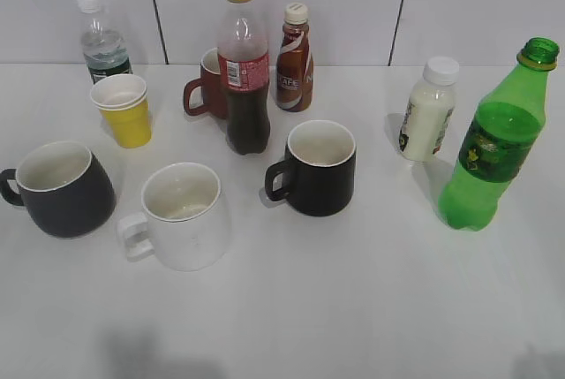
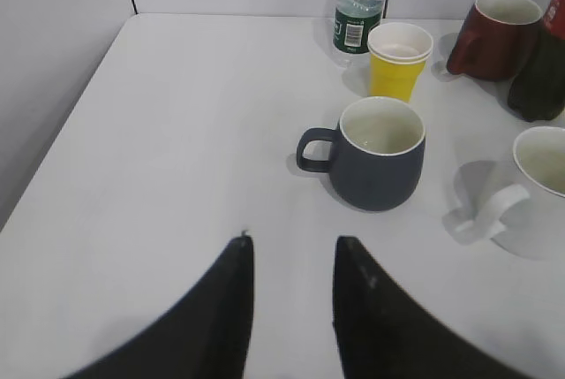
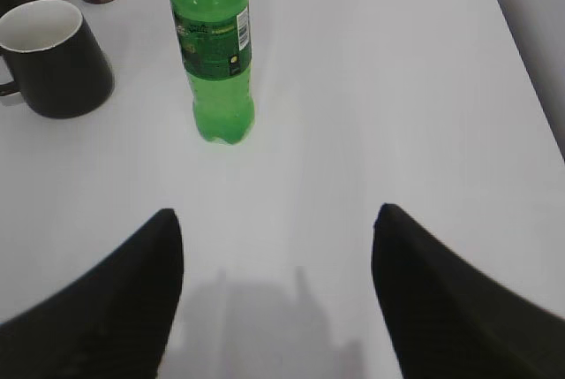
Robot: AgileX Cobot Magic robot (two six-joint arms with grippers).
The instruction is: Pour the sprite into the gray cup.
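The sprite (image 1: 494, 140) is a tall green bottle standing upright at the right of the table; it also shows in the right wrist view (image 3: 212, 52). The gray cup (image 1: 60, 186) sits at the left, handle to the left, cream inside; it also shows in the left wrist view (image 2: 378, 151). My left gripper (image 2: 293, 239) is open and empty, above the table short of the gray cup. My right gripper (image 3: 278, 216) is wide open and empty, short of the sprite. Neither gripper shows in the exterior view.
A white mug (image 1: 181, 216), a black mug (image 1: 318, 167), a cola bottle (image 1: 243, 70), a maroon mug (image 1: 207, 86), a brown drink bottle (image 1: 294, 59), a yellow cup (image 1: 124, 109), a water bottle (image 1: 101, 39) and a white bottle (image 1: 430, 109) stand around.
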